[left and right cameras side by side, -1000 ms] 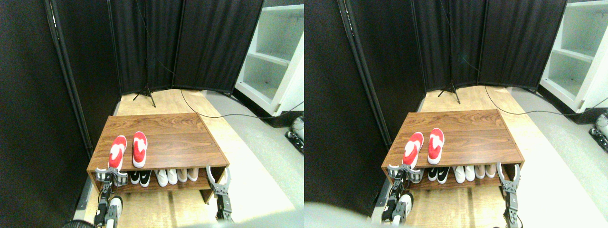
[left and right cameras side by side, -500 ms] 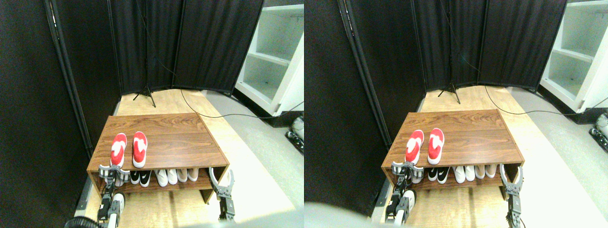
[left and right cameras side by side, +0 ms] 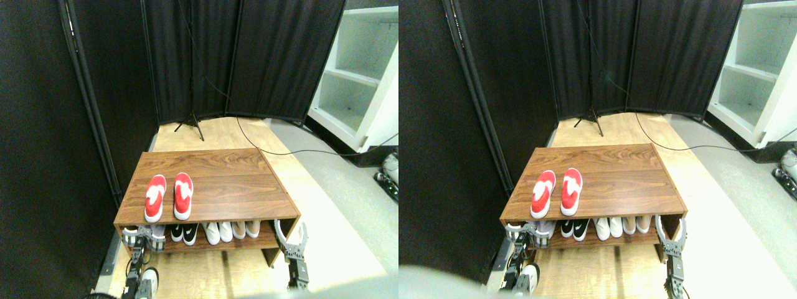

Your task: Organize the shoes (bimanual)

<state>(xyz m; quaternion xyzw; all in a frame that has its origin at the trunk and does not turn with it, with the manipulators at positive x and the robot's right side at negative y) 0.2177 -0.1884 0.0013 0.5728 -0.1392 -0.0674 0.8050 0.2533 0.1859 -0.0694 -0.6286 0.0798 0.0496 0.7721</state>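
A: Where are the red shoes (left and right cameras side by side: 165,196)?
B: Side by side on the table (left and right cameras side by side: 230,187), left front, toes pointing away, heels at the near edge. Almost parallel; left one tilts slightly.
A: Hands?
B: Left hand (left and right cameras side by side: 143,234) just below the front edge, under the left shoe's heel, fingers spread, empty. Right hand (left and right cameras side by side: 289,235) at the table's right front corner, also spread, well clear of the pair.
A: Nearer arm?
B: Left, clearly. Row of other shoes (left and right cameras side by side: 215,232) on the lower shelf, untouched.
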